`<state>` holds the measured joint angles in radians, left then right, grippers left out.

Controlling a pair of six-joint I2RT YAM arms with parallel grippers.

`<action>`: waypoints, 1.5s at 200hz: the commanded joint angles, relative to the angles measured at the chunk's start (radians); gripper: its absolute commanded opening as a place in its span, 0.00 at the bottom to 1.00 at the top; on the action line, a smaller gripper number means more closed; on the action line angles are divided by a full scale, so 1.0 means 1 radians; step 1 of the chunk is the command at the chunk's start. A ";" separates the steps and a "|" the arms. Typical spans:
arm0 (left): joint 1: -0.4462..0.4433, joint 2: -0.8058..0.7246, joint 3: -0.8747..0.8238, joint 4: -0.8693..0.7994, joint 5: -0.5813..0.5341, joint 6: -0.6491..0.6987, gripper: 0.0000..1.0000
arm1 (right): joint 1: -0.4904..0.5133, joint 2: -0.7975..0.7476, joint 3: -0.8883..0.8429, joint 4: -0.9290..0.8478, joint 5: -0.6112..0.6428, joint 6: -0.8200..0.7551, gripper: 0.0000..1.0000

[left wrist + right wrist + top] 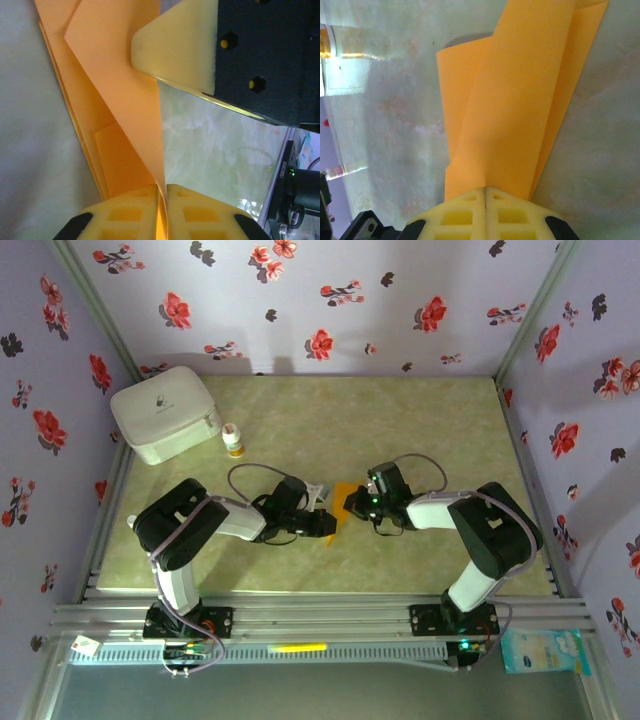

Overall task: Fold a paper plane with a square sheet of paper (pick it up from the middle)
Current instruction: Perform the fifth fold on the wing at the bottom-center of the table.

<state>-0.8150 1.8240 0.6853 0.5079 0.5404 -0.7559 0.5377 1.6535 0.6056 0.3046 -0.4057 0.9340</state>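
The square sheet of paper (343, 502) is bright orange and folded into an angular, many-layered shape, held just above the table between my two grippers. From these views I cannot tell whether it has the form of a paper plane. My left gripper (330, 523) comes from the left, and its yellow pads pinch a thin edge of the paper (120, 100). In the left wrist view the paper runs straight into the left gripper (163, 192). My right gripper (358, 506) is shut on the opposite end. There the folded paper (520, 100) fans out from the right gripper (485, 192). One right finger (175, 45) shows above the paper.
A white box (165, 412) sits at the back left, with a small white bottle with an orange label (233, 440) beside it. Floral walls close in the pale green table (450, 430) on three sides.
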 commanded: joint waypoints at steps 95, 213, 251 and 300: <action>-0.004 0.054 -0.091 0.057 -0.007 -0.127 0.00 | -0.022 -0.102 -0.020 -0.060 0.035 -0.009 0.10; -0.003 0.109 -0.097 0.075 -0.008 -0.187 0.00 | -0.035 -0.024 -0.004 0.035 -0.126 -0.037 0.05; 0.000 0.111 -0.097 0.063 -0.009 -0.194 0.00 | -0.035 0.030 0.022 0.054 -0.130 -0.040 0.05; 0.007 0.112 -0.105 0.041 -0.013 -0.204 0.00 | -0.042 0.046 0.026 0.054 -0.105 -0.037 0.05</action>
<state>-0.7998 1.8614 0.6102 0.7036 0.5594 -0.9489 0.4973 1.6844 0.6121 0.3405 -0.5167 0.9157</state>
